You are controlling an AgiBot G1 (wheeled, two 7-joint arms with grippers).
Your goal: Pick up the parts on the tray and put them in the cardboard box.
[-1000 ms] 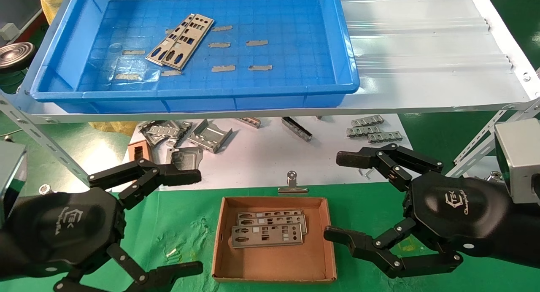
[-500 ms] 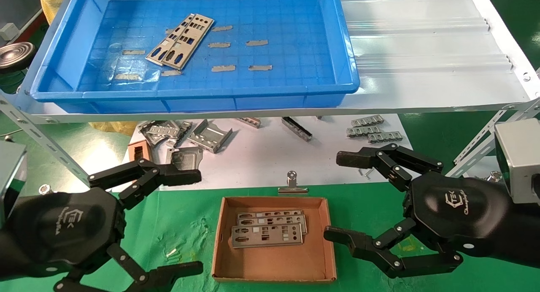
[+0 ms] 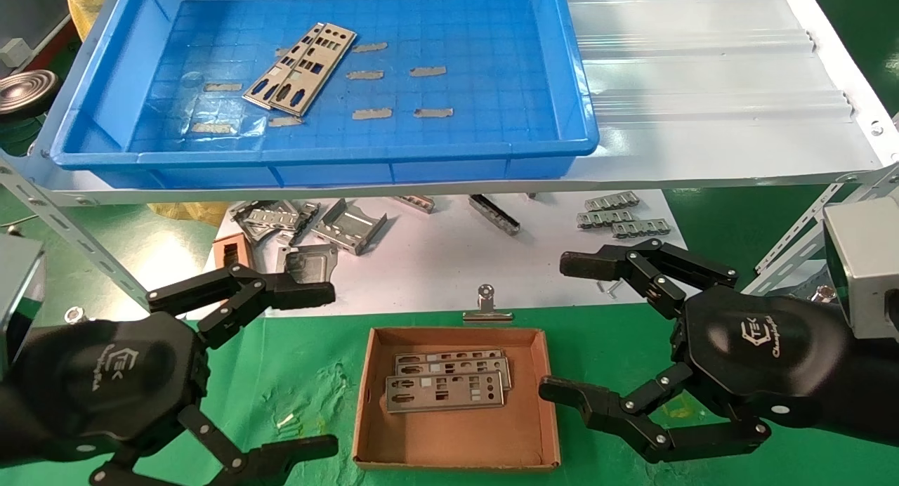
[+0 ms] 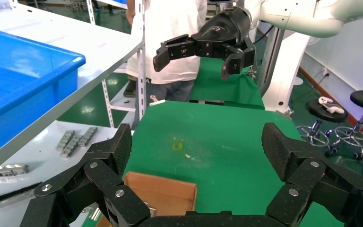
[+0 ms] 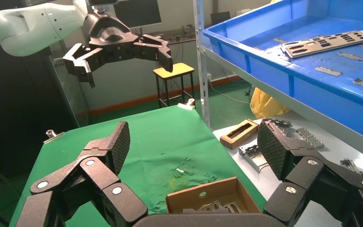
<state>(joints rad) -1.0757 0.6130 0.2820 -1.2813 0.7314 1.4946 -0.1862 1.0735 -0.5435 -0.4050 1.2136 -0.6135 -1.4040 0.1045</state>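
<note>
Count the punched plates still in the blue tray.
2, overlapping side by side, left of middle on the tray floor: one plate on top, the other partly under its left edge. More could hide beneath.

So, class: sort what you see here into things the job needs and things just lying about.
Job:
plates in tray
blue tray
cardboard box
plates in box
left gripper, right gripper: both open, empty

Lying about:
bent brackets
clip strips
binder clip
</note>
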